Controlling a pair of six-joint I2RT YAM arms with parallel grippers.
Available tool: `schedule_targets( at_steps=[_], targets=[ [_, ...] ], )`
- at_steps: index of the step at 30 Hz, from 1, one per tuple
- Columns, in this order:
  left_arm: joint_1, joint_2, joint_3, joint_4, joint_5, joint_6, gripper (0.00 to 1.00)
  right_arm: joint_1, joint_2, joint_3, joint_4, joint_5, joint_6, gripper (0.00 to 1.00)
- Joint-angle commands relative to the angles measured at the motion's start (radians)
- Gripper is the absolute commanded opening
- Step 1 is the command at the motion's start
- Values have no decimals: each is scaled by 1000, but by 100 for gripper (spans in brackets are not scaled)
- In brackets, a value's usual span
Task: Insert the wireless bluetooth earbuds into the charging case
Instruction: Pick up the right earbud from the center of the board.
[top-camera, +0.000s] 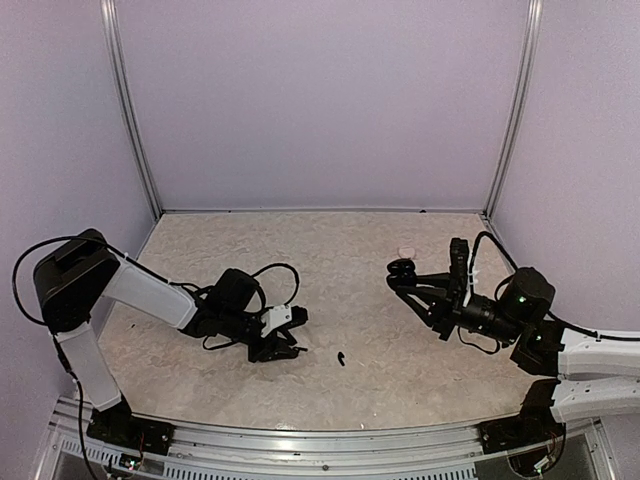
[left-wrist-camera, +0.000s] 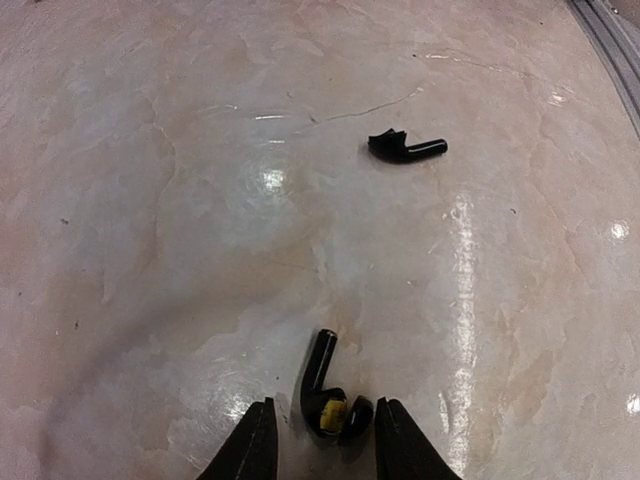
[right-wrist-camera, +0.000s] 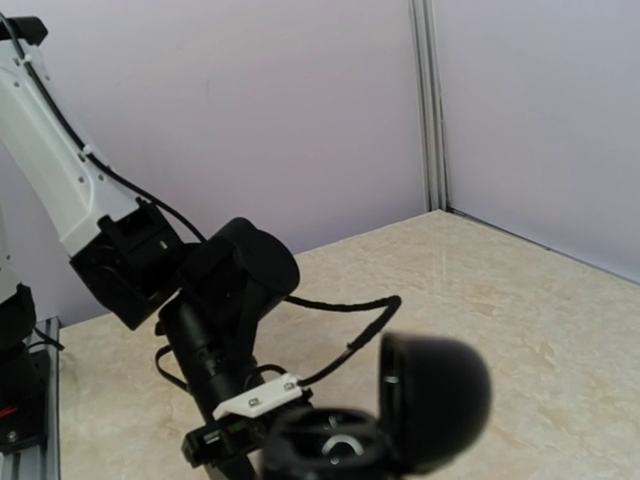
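Left tool (left-wrist-camera: 322, 415) down at the desk (left-wrist-camera: 150, 200), jaws apart and straddling one of the wireless bluetooth earbuds (left-wrist-camera: 333, 398); no firm pinch visible yet. Stem toward 12 o'clock in the wrist view, bulb off-centre in the gap, toward 3 o'clock. Second earbud (left-wrist-camera: 405, 148) loose on the desk toward 1 o'clock, well apart. Right tool (top-camera: 405, 280) closed on the charging case (right-wrist-camera: 435, 400), off the desk at about 3 o'clock in the overhead view, lid swung open. Pale pink round object (top-camera: 407, 250) just beyond the case, at its 12 o'clock.

Likely trouble: closing off-centre. Would meet the glossy bulb on one side first and shove or spin it, perhaps flick it out sideways across the smooth desk. Could also catch only the rounded bulb and lose it on the lift. May end up gripping at an angle unlike the socket's, then jam on the rim or drop beside the case. Hard to judge jaw height against the desk from here: risks scraping if low, closing on nothing if high. Depends too on a steady, level case; risks spilling a seated bud otherwise.
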Motion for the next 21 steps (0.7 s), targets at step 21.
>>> schedule_targets(
  at_steps=[21],
  targets=[
    [-52, 62, 57, -44, -73, 28, 16, -24, 2, 28, 6, -20, 12, 0]
  ],
)
